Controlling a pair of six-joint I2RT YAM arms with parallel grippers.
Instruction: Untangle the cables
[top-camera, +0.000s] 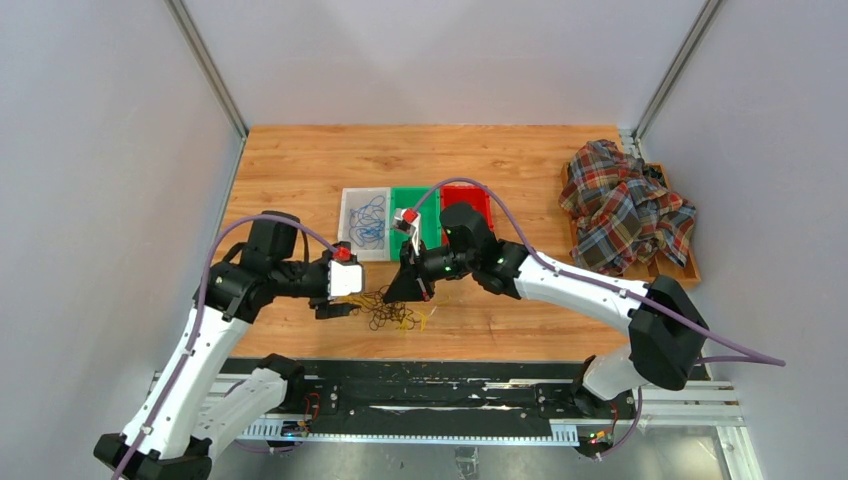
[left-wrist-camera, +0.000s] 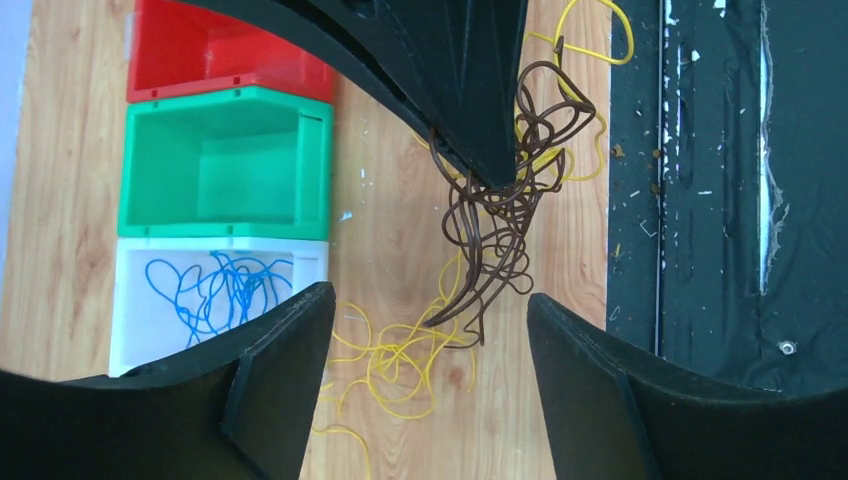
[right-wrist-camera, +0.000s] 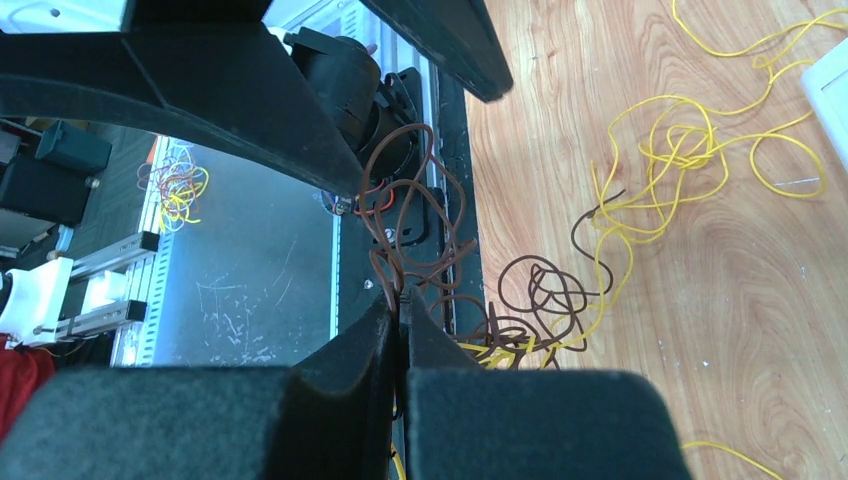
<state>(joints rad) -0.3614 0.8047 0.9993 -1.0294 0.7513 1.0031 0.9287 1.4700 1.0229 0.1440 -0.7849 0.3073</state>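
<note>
- Your right hand (right-wrist-camera: 403, 318) is closed tight: its two black fingers press together on a clump of thin dark brown cables (left-wrist-camera: 495, 230).
- From that pinch, the brown strands trail down into a loose heap of thin yellow cables (left-wrist-camera: 400, 355). The heap lies on the pale wooden table (top-camera: 300, 160), near its front edge.
- Where the two colours meet, brown loops and yellow loops are interlaced.
- Your left hand (left-wrist-camera: 430, 385) is spread wide, its fingers well apart and gripping nothing. In its wrist view the tangle shows in the gap between them, and the hand sits just beside the heap.
- A bundle of thin blue cables (left-wrist-camera: 215, 290) lies curled inside a white plastic bin (left-wrist-camera: 220, 246), apart from the heap.
- A green plastic bin (left-wrist-camera: 160, 170) stands right against the white one, with a red plastic bin (left-wrist-camera: 200, 50) on its far side, so the three form one row.
- A crumpled red plaid cloth (top-camera: 625, 205) sits at the table's right edge, well apart from the cables.
</note>
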